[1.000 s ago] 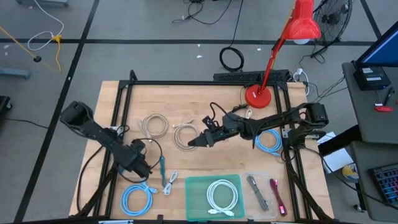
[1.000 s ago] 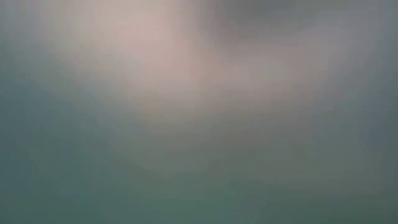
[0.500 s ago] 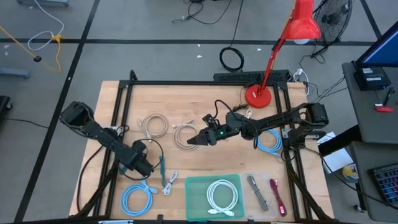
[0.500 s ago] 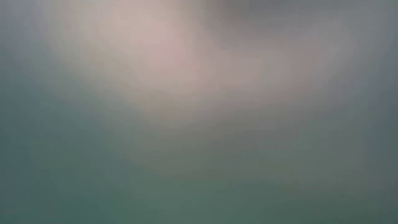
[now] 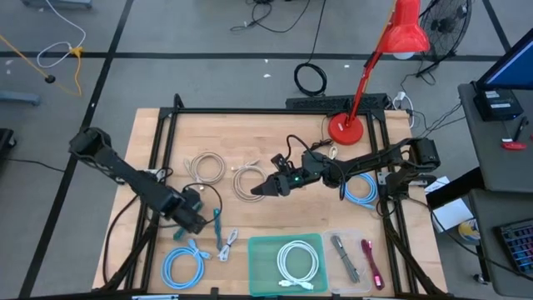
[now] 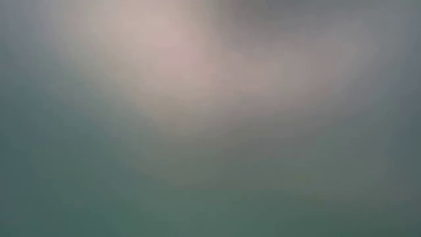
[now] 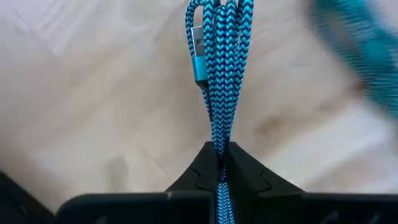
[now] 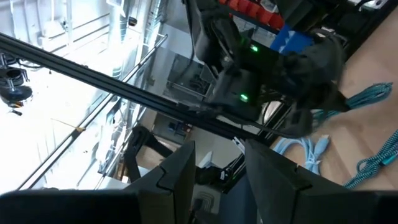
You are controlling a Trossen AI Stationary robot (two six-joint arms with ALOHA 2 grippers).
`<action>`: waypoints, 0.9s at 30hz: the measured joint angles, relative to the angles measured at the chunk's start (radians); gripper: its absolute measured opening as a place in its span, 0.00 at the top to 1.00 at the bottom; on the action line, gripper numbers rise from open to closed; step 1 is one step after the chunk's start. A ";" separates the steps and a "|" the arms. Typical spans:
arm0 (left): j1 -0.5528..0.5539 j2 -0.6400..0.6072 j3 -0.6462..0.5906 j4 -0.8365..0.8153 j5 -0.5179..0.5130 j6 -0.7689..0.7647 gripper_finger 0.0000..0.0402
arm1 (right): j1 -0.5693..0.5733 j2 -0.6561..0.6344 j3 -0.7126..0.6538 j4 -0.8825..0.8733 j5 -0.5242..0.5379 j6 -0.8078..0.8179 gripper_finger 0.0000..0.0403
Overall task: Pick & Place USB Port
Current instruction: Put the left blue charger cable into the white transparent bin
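Note:
A teal braided USB cable (image 5: 216, 229) lies near the table's left front, and its metal plug (image 7: 198, 45) shows in the left wrist view. My left gripper (image 5: 198, 223) points down at it and is shut on its bunched strands. My right gripper (image 5: 256, 191) hovers open at mid-table over a beige cable coil (image 5: 247, 182), holding nothing. In the right wrist view, my right gripper (image 8: 217, 171) looks across at the left arm and the teal cable (image 8: 373, 96). The low view shows only blur. My left gripper pinches several folded strands of the teal cable (image 7: 219, 146) between its two fingertips, coming from above and pointing down. The strands run along the line of the fingers and out past the tips toward the plug. Whether the bundle is clear of the table I cannot tell.
A green tray (image 5: 260, 250) with a white coil stands at the front middle. A clear tray (image 5: 354, 254) with a grey and a pink item is to its right. Light blue coils lie at front left (image 5: 185, 265) and right (image 5: 361, 187), a beige coil (image 5: 206, 167) farther back, and a red lamp (image 5: 343, 127) at the back.
My left arm has drawn its elbow back toward the table's left far corner. Its wrist has tipped, so the gripper points more steeply down over the teal cable.

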 joint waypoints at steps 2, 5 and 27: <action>-0.001 -0.040 0.012 0.007 -0.028 -0.014 0.97 | 0.000 0.000 0.000 0.003 -0.002 0.003 0.68; 0.000 -0.102 0.048 0.011 -0.088 -0.010 0.98 | 0.002 0.000 0.000 0.003 -0.003 0.005 0.68; 0.101 -0.268 0.277 0.341 -0.615 0.586 0.98 | 0.066 -0.012 0.001 0.122 0.201 -0.008 0.64</action>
